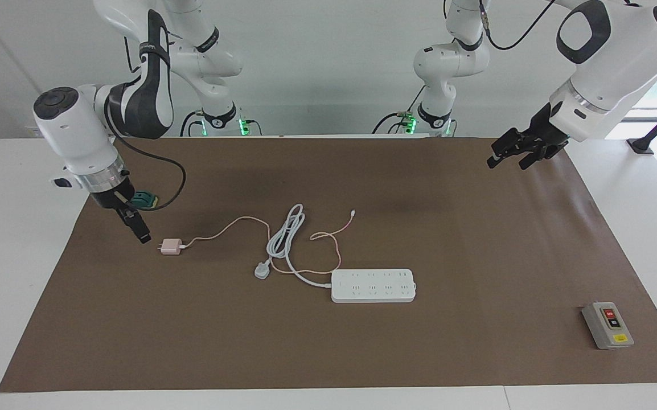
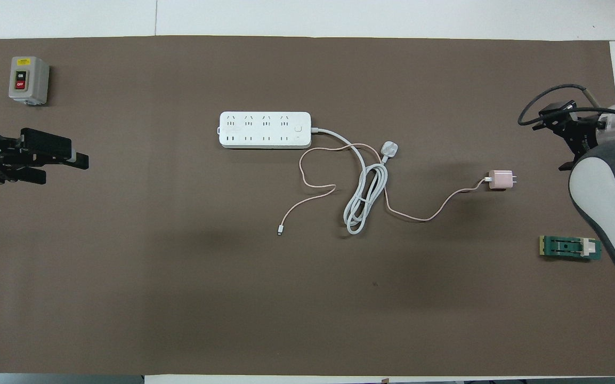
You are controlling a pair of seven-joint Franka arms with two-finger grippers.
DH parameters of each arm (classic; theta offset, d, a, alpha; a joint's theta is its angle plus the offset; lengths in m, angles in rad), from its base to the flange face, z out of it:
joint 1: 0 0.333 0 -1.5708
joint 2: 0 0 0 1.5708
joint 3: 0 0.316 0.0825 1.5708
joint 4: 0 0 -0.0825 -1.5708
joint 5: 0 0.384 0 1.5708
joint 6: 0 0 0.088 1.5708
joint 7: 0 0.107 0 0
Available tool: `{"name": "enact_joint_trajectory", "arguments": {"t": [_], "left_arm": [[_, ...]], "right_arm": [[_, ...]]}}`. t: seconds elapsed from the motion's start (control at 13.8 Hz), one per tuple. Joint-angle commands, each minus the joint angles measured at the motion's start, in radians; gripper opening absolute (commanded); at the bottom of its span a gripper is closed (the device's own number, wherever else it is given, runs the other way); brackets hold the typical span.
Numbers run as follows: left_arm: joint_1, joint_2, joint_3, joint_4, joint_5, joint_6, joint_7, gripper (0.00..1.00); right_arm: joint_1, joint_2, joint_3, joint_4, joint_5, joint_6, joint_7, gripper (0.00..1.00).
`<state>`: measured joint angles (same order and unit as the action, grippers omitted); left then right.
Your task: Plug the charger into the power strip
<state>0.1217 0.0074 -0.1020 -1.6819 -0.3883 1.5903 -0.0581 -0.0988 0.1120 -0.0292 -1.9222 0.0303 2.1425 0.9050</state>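
The pale-pink charger (image 1: pixel 170 247) (image 2: pixel 500 180) lies on the brown mat, prongs pointing toward the right arm's end of the table. Its thin pink cable (image 1: pixel 231 223) (image 2: pixel 425 216) loops toward the middle. The white power strip (image 1: pixel 373 285) (image 2: pixel 265 129) lies flat at mid-table, farther from the robots than the charger, sockets up. My right gripper (image 1: pixel 143 234) (image 2: pixel 559 140) hangs open just off the charger's prong side, apart from it and holding nothing. My left gripper (image 1: pixel 506 164) (image 2: pixel 75 154) is open and empty, raised over the mat at the left arm's end.
The strip's thick white cord (image 1: pixel 286 230) (image 2: pixel 363 202) is coiled beside it, ending in a white plug (image 1: pixel 262 271) (image 2: pixel 389 149). A grey switch box (image 1: pixel 607 325) (image 2: pixel 29 80) stands at the left arm's end. A green part (image 1: pixel 145 199) (image 2: pixel 569 247) lies near the right arm.
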Motion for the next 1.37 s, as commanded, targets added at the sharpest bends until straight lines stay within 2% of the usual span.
{"name": "enact_joint_trajectory", "arguments": {"t": [0.0, 0.22, 0.36, 0.58, 0.72, 0.94, 1.01, 1.16, 1.3], "left_arm": [[0.027, -0.011, -0.002, -0.064, -0.093, 0.031, 0.032, 1.00], [0.055, 0.022, -0.002, -0.093, -0.272, 0.089, 0.032, 1.00], [0.055, 0.031, -0.002, -0.126, -0.346, 0.128, 0.035, 1.00], [0.055, 0.092, -0.005, -0.136, -0.475, 0.096, 0.041, 1.00], [0.070, 0.118, -0.005, -0.137, -0.671, -0.004, 0.047, 1.00], [0.056, 0.141, -0.007, -0.170, -0.751, 0.043, 0.055, 1.00], [0.056, 0.150, -0.005, -0.176, -0.811, 0.054, 0.099, 1.00], [0.040, 0.187, -0.011, -0.179, -0.842, 0.037, 0.184, 1.00], [0.036, 0.216, -0.010, -0.179, -0.923, 0.016, 0.245, 1.00]], "right_arm": [[-0.051, -0.020, 0.002, -0.020, 0.124, -0.045, 0.041, 1.00], [-0.114, 0.017, 0.000, -0.014, 0.262, -0.102, 0.074, 1.00], [-0.131, 0.040, -0.001, -0.011, 0.367, -0.105, 0.150, 1.00], [-0.133, 0.063, 0.000, 0.000, 0.402, -0.115, 0.224, 1.00], [-0.150, 0.139, -0.001, 0.064, 0.413, -0.182, 0.218, 1.00], [-0.147, 0.239, -0.001, 0.166, 0.408, -0.277, 0.190, 1.00], [-0.142, 0.254, -0.001, 0.170, 0.410, -0.271, 0.186, 1.00], [-0.140, 0.267, -0.001, 0.163, 0.413, -0.251, 0.173, 1.00], [-0.142, 0.275, -0.001, 0.141, 0.414, -0.214, 0.158, 1.00]]}}
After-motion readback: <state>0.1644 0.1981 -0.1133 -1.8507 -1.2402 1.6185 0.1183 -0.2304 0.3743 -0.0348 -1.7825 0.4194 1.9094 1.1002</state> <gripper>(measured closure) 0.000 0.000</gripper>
